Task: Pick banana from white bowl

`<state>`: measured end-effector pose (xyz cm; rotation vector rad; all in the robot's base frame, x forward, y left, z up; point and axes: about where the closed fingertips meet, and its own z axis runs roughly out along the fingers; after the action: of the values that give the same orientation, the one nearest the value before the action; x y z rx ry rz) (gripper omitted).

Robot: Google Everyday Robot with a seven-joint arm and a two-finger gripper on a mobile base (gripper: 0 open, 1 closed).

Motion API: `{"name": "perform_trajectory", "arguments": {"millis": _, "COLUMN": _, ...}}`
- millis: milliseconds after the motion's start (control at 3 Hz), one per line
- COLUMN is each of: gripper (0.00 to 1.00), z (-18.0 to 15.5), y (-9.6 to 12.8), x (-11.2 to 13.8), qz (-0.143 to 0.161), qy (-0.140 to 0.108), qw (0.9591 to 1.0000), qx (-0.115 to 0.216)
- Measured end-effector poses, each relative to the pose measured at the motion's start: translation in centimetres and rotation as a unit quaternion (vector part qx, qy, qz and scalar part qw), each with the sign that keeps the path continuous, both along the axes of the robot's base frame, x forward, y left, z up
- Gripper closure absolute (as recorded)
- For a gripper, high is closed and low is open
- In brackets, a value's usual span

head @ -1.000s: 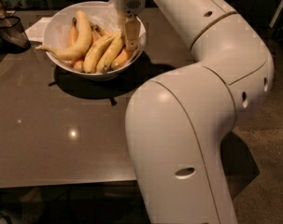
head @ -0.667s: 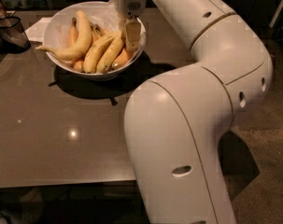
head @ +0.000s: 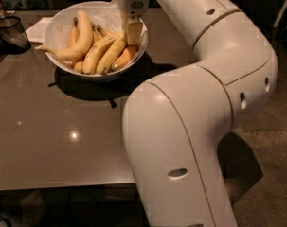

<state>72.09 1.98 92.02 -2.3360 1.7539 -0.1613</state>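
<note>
Gripper (head: 132,33) hangs low in the smooth, round white bowl (head: 54,21), at the upper end of the long, gently curved, pale-yellow banana (head: 111,56). Whether it grips anything, I cannot tell.

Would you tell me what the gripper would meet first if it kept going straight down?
Most likely the banana in the white bowl; the gripper hangs right over its far end, though depth is unclear.

Banana (head: 112,55) in bowl (head: 51,25) on table (head: 62,145), hand (head: 133,38) over bowl's right side.
</note>
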Motion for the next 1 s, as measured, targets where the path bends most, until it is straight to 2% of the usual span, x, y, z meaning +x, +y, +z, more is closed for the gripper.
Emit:
{"name": "perform_trajectory", "arguments": {"millis": 333, "gripper": 1.0, "z": 0.0, "y": 0.0, "x": 0.0, "qz": 0.0, "qy": 0.0, "qw": 1.0, "qx": 0.0}}
{"name": "perform_trajectory", "arguments": {"millis": 1000, "gripper": 1.0, "z": 1.4, "y": 0.5, "x": 0.6, "qz": -0.003, "qy": -0.02, "qw": 0.9995, "qx": 0.026}}
